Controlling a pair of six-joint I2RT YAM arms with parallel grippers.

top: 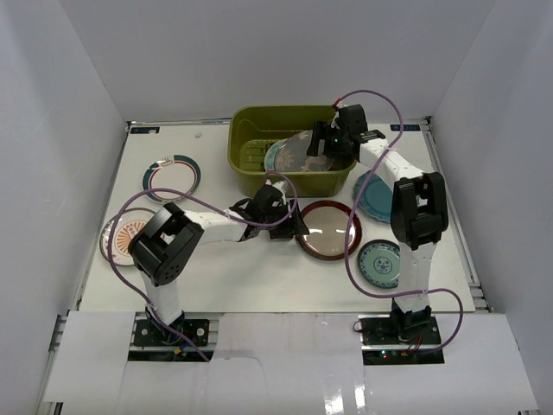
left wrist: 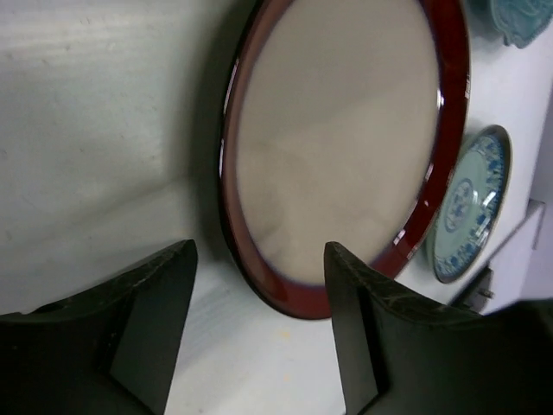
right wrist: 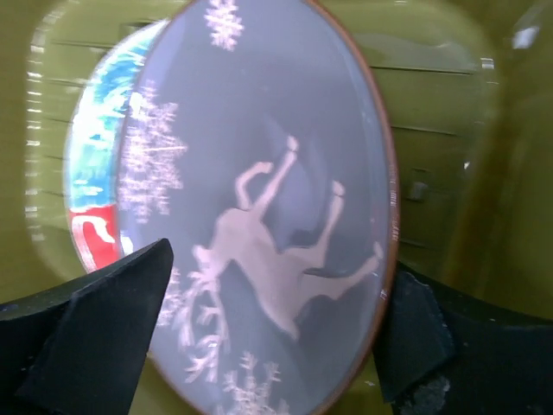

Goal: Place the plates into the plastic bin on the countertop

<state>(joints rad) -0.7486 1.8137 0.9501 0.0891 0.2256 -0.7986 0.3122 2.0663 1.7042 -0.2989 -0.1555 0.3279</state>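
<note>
The olive-green plastic bin (top: 251, 130) stands at the back of the white countertop (top: 233, 277). Inside it a grey plate (top: 302, 156) with a white deer (right wrist: 276, 173) leans on a red-teal floral plate (top: 275, 156) (right wrist: 95, 173). My right gripper (top: 327, 145) (right wrist: 278, 264) hangs open over the grey plate, its fingers wide on either side. My left gripper (top: 295, 226) (left wrist: 259, 251) is open, low at the near rim of the dark red glossy plate (top: 329, 229) (left wrist: 346, 147), which lies flat on the countertop.
A white striped-rim plate (top: 173, 177) and an orange-patterned plate (top: 121, 238) lie at the left. A teal scalloped plate (top: 376, 194) and a small teal plate (top: 380, 262) (left wrist: 467, 207) lie at the right, beside the right arm. White walls enclose the table.
</note>
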